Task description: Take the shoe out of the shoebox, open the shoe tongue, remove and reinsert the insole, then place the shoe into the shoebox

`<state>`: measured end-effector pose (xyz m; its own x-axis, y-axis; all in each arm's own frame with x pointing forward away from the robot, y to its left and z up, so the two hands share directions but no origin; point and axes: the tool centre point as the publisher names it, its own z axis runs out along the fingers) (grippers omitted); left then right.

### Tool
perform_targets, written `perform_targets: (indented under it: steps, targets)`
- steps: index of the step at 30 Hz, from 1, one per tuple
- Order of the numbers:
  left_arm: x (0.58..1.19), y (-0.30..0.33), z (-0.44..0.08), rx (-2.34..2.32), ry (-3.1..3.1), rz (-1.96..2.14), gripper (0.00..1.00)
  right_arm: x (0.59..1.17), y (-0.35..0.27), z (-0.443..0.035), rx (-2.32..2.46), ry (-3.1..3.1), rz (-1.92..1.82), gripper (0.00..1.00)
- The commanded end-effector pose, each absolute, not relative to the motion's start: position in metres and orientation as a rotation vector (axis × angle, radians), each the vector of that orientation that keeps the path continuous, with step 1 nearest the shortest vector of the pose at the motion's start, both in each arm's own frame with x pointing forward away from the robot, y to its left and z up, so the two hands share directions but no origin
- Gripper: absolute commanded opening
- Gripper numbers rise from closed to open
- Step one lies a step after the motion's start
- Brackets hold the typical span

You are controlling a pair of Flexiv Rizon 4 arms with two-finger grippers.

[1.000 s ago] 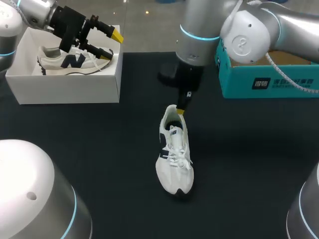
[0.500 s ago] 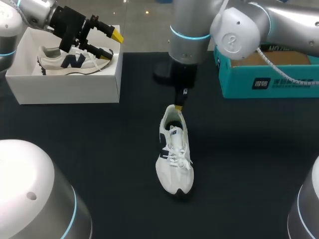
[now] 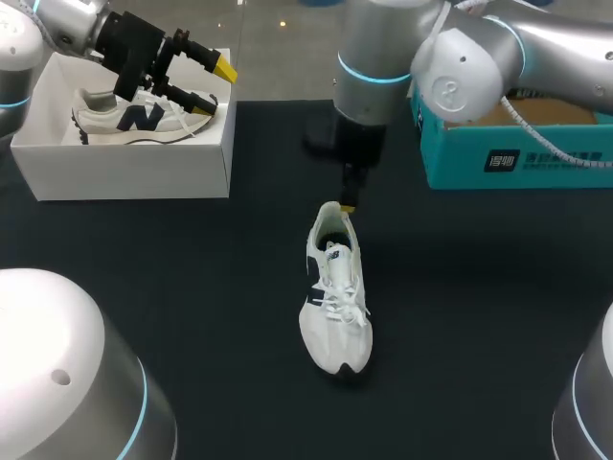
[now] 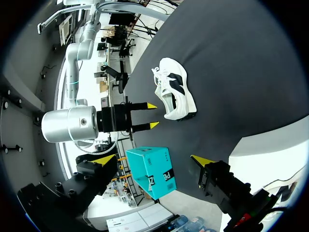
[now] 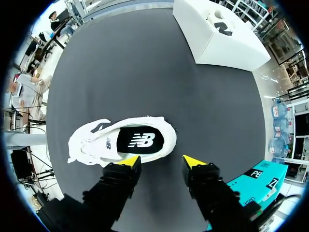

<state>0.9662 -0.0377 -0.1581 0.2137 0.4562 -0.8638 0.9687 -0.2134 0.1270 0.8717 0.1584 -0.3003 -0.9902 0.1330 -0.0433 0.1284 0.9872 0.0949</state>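
Note:
A white shoe (image 3: 335, 297) with a dark side stripe lies on the black table, toe towards me. Its black insole (image 5: 140, 141) sits inside it. My right gripper (image 3: 348, 206) hangs just above and behind the heel, open, with nothing between its fingertips (image 5: 129, 161); the heel rim lies just ahead of them. A white shoebox (image 3: 124, 163) at the back left holds a second shoe (image 3: 134, 117). My left gripper (image 3: 206, 84) hovers over that box's right end, open and empty. From the left wrist, the shoe (image 4: 174, 94) and my right gripper (image 4: 152, 116) show far ahead.
A teal box (image 3: 517, 144) stands at the back right, under my right arm. The white shoebox (image 5: 217, 36) lies well beyond the shoe in the right wrist view. Bare black table surrounds the shoe on all sides.
My right gripper has gone from shut at the shoe's heel to open, and has shifted slightly sideways. The shoe and my left arm have not moved.

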Motion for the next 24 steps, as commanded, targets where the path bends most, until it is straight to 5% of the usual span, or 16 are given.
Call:
perform_targets:
  steps: [1, 24]
  targets:
    - [0.967, -0.037, -0.158, 1.79, 1.328, -0.924, 1.0, 0.887, 0.165, -0.306, 0.203, 3.087, 0.145, 0.9]
    - [0.967, -0.037, -0.158, 1.79, 1.328, -0.924, 1.0, 0.902, 0.183, -0.346, 0.177, 3.112, 0.127, 0.93]
